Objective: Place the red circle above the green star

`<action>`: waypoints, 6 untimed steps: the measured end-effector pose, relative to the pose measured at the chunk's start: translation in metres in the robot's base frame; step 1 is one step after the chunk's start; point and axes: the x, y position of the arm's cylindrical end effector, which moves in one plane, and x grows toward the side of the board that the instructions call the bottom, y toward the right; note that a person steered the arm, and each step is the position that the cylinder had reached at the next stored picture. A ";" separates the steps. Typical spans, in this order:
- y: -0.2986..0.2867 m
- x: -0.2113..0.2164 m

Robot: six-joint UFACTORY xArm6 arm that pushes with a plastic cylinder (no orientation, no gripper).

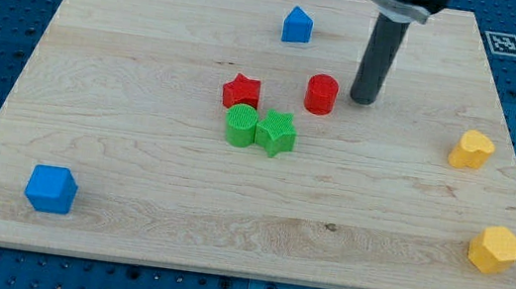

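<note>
My tip point(363, 100) rests on the wooden board point(134, 178) toward the view's top, right of centre. It is a plain dark rod end with nothing that opens or closes, and it holds nothing.

Just to the view's left of my tip, close by but with a thin strip of wood showing between, stands the red circle point(322, 94). It is a short, upright red cylinder with a flat round top and fine ribbing down its side.

Further to the view's left of my tip and a little lower sits the red star point(241, 91). Below that, left and down from my tip, the green star point(276, 133) stands touching a green circle point(240, 125) on its left side. The green star is a ridged, five-pointed block; the red circle lies up and to the right of it, apart from it.

Up and to the left of my tip, near the board's top edge, is a blue house-shaped block point(297, 25). Well to the right of my tip and slightly lower is a yellow block point(472, 150) with a rounded outline; its exact shape I cannot tell. Further down on that side is a yellow hexagon-like block point(495, 249). Far down to the left of my tip, near the board's corner, sits a blue cube point(51, 188)
</note>
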 end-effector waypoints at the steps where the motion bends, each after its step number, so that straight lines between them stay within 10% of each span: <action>1: -0.029 0.023; 6: -0.059 0.020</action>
